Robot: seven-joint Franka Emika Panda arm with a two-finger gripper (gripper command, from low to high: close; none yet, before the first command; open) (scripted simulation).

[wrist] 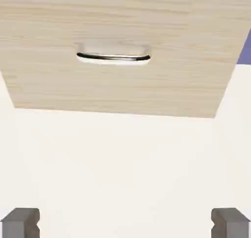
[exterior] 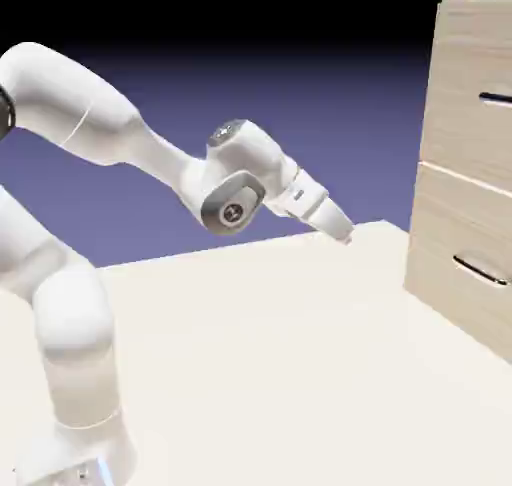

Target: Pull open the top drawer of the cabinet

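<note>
- Hovering above the table [exterior: 270, 364], the gripper [exterior: 335, 224] angles down toward the cabinet [exterior: 465, 84], near it, not touching.
- Its fingertips [wrist: 20, 225] stand wide apart, with nothing between them.
- The top drawer [exterior: 470, 134] sits at the exterior view's right, closed, above the lower drawer [exterior: 450, 224].
- Its shiny handle [exterior: 496, 99] runs horizontally, higher than the gripper.

Pale wood-grain cabinet [exterior: 465, 104], glossy handles [exterior: 480, 270].
</note>
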